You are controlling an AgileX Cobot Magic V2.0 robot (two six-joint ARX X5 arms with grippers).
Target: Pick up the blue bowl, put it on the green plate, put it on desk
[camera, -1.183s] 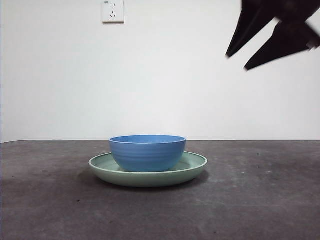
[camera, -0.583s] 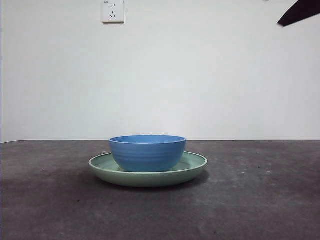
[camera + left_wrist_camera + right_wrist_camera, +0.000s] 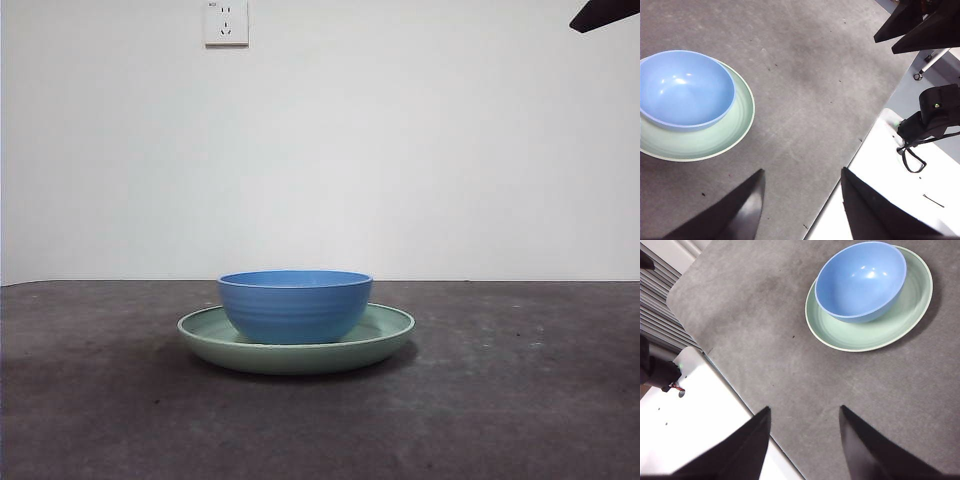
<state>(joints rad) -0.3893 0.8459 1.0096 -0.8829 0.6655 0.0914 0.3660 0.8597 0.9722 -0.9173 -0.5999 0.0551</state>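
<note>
The blue bowl [image 3: 295,305] sits upright inside the green plate [image 3: 390,335], which rests on the desk [image 3: 520,400]. Nothing touches either one. My left gripper [image 3: 802,171] hangs open high above the desk, off to the side of the bowl [image 3: 685,87] and plate [image 3: 735,130]. My right gripper [image 3: 805,408] is also open and empty, well away from the bowl [image 3: 860,282] and plate [image 3: 875,335]. In the front view only one black arm tip [image 3: 605,14] shows, at the top right corner. The other arm's jaws [image 3: 920,25] show in the left wrist view.
A white wall with a socket [image 3: 225,22] stands behind the desk. A white base with a black cabled device [image 3: 930,117] lies past the desk's edge. A white panel [image 3: 695,410] borders the desk's rounded corner.
The dark open gripper at the front view's upper right has risen up and out, leaving only a tip at the corner. Bowl and plate have not moved.
</note>
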